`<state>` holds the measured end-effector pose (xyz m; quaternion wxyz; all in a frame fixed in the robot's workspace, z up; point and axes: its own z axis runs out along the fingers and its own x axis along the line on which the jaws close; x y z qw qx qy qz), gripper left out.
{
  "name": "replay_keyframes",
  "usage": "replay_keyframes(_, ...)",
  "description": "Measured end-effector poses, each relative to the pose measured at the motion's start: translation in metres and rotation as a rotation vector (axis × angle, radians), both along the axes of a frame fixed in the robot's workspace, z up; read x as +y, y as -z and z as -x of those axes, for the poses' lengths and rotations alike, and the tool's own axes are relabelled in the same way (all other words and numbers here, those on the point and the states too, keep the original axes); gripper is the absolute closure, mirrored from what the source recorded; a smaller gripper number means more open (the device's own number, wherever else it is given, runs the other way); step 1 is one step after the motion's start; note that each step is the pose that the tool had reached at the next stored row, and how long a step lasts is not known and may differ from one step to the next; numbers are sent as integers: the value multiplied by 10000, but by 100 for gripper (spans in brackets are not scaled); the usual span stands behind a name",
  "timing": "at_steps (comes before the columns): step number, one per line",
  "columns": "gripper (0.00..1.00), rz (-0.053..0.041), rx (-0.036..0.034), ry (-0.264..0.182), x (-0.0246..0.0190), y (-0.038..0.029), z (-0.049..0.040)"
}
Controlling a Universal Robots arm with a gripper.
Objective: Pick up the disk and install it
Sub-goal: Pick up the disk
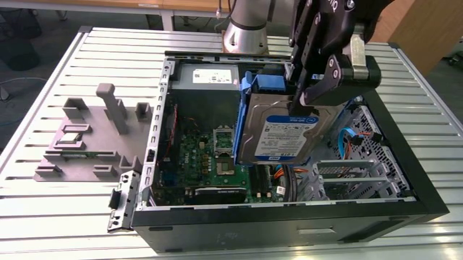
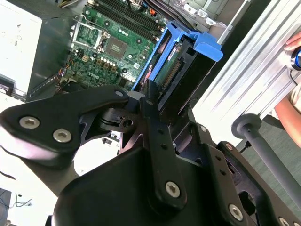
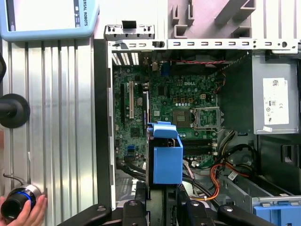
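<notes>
Disk [image 1: 278,135] hangs upright over the open case [image 1: 289,222], our tool [image 1: 307,103] clamped on its top edge; we want it square and clear of the cables [image 1: 346,141]

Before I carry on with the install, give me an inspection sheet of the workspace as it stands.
Surface: slatted metal table, carrying the open computer case.
Job's things: the disk in its blue bracket, held tilted above the case's interior, not seated.
Clutter: grey fixture block on the table, at the exterior view's left of the case.
Grippers: gripper, fingers shut on the disk's upper end.
Cables: orange and red wires loose inside the case.
Surroundings: a person's hand on a blue-ringed knob by the table edge.
</notes>
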<state>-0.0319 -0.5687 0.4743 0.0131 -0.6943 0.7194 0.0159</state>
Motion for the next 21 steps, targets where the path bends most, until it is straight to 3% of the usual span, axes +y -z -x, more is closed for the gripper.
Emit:
replay_keyframes(4,65,-1,0,0,-1,1,-34)
replay_keyframes(12,65,1,1,-1,-2,8,-184)
replay_keyframes(21,65,1,0,3,-39,52,-226)
